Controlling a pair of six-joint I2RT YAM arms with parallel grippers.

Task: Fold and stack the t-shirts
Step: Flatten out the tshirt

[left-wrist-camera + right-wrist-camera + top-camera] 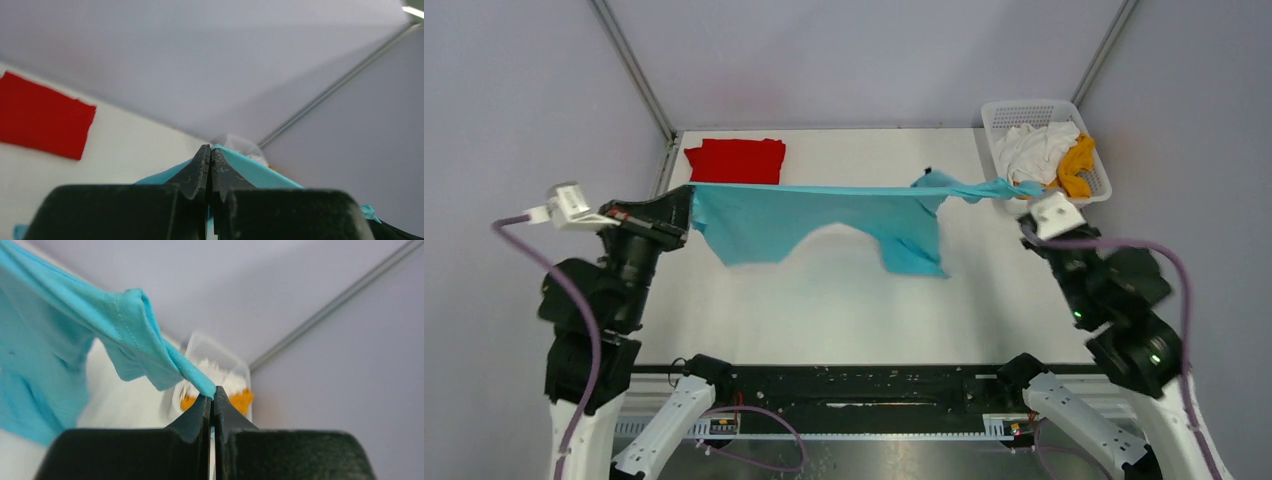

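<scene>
Above the table (844, 310), about mid-depth: blue shirt (754, 225) strung like a washing line between the two arms. Left fingers (205, 170) closed on one end, cloth showing either side of the tips. Right fingers (209, 410) closed on the other end, pinching a twisted corner near the basket (996, 112). Top edge taut and nearly level. Body hangs below in two lobes with an arch between them. Cannot tell whether the lowest hem brushes the table.

Red shirt (736, 160) lies folded flat at the far left corner, well apart from the basket. White shirt (1034, 148) and yellow shirt (1079, 168) sit crumpled in the basket, yellow to the right of white.

Judgement: the step in hand is spreading the blue shirt before laying it down to fold. One of four looks done, so the task is at an early stage.

To do it well:
- The right end is roped and twisted, with a sleeve bunched just left of the grip, while the left side spreads wider. Laid as it is, the shirt would likely land skewed and creased.
- Better to hold the line taut, lower both ends together, and draw the hanging hem toward the near edge so the body settles flat.
- Stay clear of the red shirt behind the left fingers.
- Risk: the thin pinch at the right may slip under tension.
</scene>
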